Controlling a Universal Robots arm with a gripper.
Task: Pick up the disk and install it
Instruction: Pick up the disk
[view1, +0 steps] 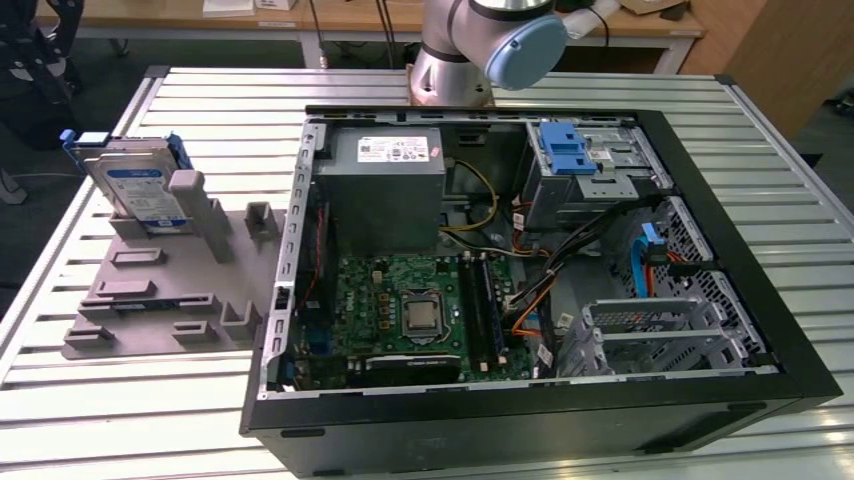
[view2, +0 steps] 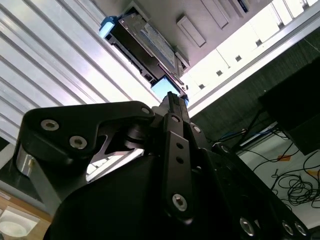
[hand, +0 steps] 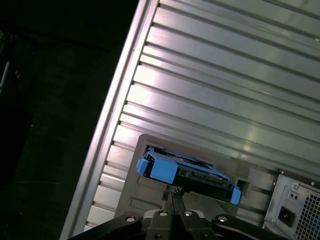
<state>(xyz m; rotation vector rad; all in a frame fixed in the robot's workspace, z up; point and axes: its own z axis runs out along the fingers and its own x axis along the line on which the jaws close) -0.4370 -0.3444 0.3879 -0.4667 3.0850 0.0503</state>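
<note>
Upper left in your exterior view, the disk (view1: 139, 190), a flat silver slab framed in blue plastic, stands on edge in a grey slotted holder (view1: 150, 272); the open black computer case (view1: 534, 422) lies right of it. In the first wrist view your gripper (hand: 171, 193) has its black fingers closed together, holding nothing.

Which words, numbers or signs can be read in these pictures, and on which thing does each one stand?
Blue-and-white label on the flat silver disk in its blue plastic frame: print too small to read.
White sticker on the large grey metal box: print too small to read.
Green circuit board in the black computer case: markings too small to read.
Nothing can be quoted.
</note>
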